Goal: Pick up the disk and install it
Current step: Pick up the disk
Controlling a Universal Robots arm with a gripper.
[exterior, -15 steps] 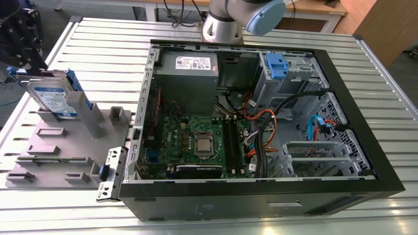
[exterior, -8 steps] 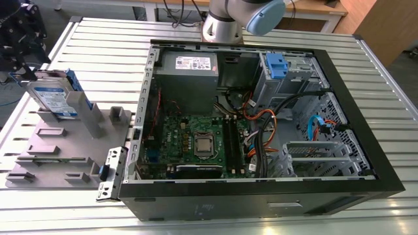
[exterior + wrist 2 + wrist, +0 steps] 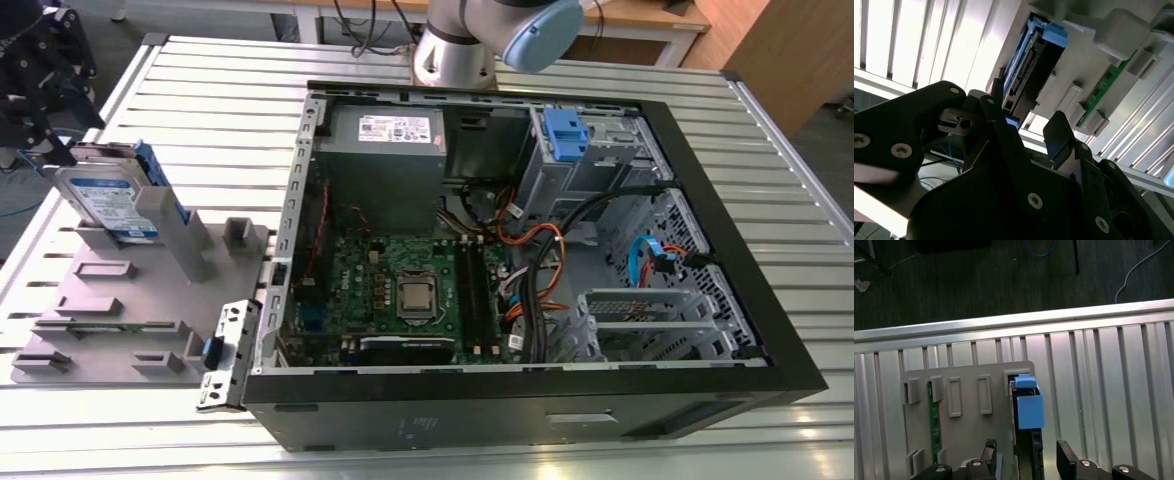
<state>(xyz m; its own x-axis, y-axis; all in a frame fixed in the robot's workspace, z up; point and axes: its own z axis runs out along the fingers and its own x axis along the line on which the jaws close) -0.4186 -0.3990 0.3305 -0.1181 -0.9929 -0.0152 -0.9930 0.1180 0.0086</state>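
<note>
Standing on edge in one grey holder (image 3: 147, 300) at the exterior view's upper left, the single disk (image 3: 114, 205) turns its blue-and-white label and silver body to that camera, with a blue rail along its side. In both wrist views it appears edge-on, the gripper (image 3: 1026, 450) spread wide and its two fingers (image 3: 1066, 462) flanking the disk without visibly touching it. One green circuit strip (image 3: 934, 420) sits in another slot. One open computer case (image 3: 534, 410) lies on the slatted worktop (image 3: 200, 70) toward the exterior view's right.
</note>
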